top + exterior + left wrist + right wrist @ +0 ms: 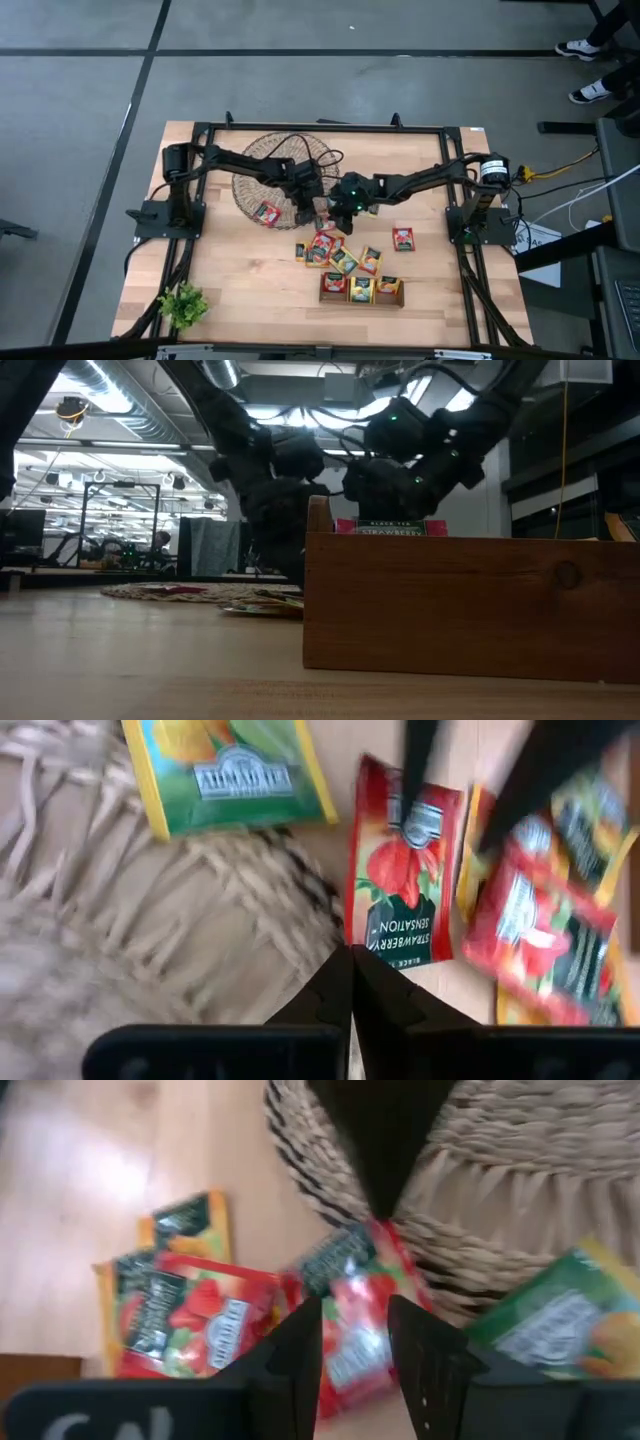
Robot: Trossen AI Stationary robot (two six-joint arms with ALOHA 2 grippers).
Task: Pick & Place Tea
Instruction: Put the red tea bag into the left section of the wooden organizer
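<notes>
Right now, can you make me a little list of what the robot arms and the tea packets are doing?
left gripper: shut, holding a red sachet by its corner, at the wicker dish's edge
right gripper: open, over a red sachet
wicker dish: one red packet in it, near its rim
loose tea pile: on the table between dish and tray
wooden tray: sachets standing in it
lone sachet: apart, beside the pile
plant: table corner
</notes>
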